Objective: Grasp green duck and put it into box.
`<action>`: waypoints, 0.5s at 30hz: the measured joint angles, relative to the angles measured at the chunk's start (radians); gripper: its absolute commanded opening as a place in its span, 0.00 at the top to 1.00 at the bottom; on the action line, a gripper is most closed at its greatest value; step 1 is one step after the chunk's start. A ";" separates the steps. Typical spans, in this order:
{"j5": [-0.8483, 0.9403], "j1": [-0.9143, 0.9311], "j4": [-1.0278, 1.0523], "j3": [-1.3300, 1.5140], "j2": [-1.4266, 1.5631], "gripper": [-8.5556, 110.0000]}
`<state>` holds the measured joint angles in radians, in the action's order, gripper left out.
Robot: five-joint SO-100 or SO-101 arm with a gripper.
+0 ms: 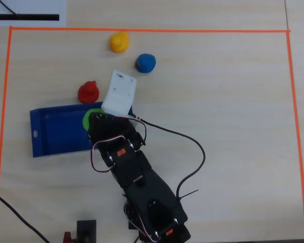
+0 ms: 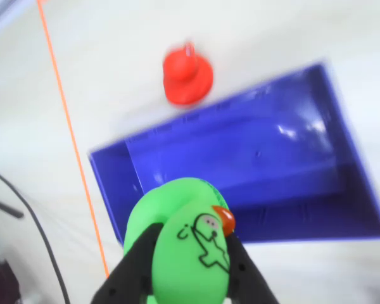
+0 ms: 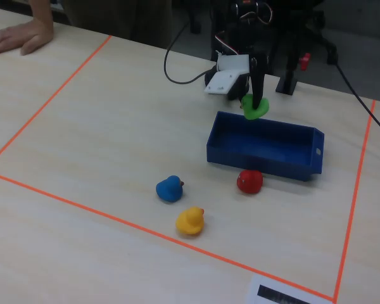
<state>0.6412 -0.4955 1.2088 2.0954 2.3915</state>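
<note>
Green duck (image 2: 190, 253) (held aloft) over the blue box (image 2: 285, 209) edge.

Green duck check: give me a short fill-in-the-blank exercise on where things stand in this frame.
1. The tool is shut on the ____ duck.
2. The held duck hangs over the box, whose colour is ____.
3. The duck on the table closest to the box is ____.
4. The box holds ____ ducks inside.

Missing words: green; blue; red; no
</note>
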 measured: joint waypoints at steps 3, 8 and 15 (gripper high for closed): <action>-0.035 -0.071 -0.029 0.054 -0.023 0.93; -0.051 -0.101 -0.156 0.169 -0.098 0.88; -0.049 -0.072 -0.337 0.244 -0.196 0.67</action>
<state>0.5921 -0.5676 0.8713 2.3393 2.1951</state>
